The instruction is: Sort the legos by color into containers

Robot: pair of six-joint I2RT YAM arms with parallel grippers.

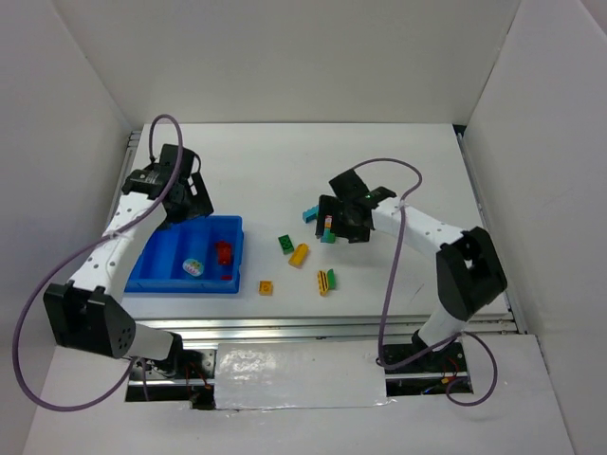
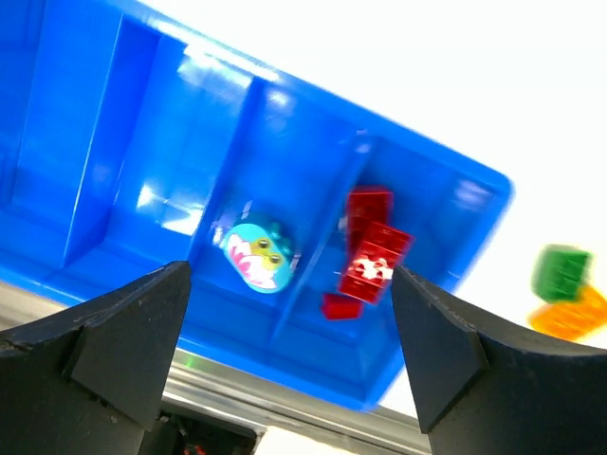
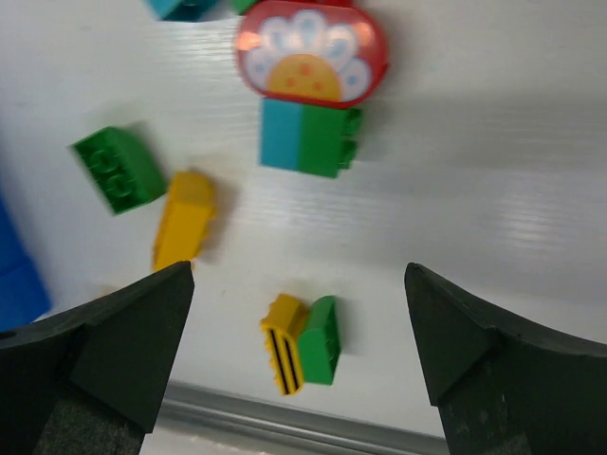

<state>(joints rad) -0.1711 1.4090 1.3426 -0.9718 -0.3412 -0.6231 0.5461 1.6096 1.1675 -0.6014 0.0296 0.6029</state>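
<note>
The blue tray [image 1: 180,287] lies at the left; its compartments run side by side. Red bricks [image 2: 373,251] and a small red piece [image 2: 340,305] lie in the rightmost compartment, and a teal rounded piece [image 2: 258,256] lies in the one beside it. My left gripper [image 2: 289,351] hangs open over the tray's far end [image 1: 185,204], holding nothing. My right gripper [image 3: 299,351] stands open above the table [image 1: 337,223]. Below it lie a yellow-and-green piece [image 3: 302,343], a yellow brick [image 3: 184,220], a green brick [image 3: 117,169], a teal-green brick [image 3: 310,138] and a red oval flower piece [image 3: 310,53].
A small orange brick [image 1: 266,287] sits just right of the tray's near corner. A teal brick [image 1: 310,214] lies left of the right gripper. White walls enclose the table on three sides, and a metal rail [image 1: 313,327] runs along the near edge.
</note>
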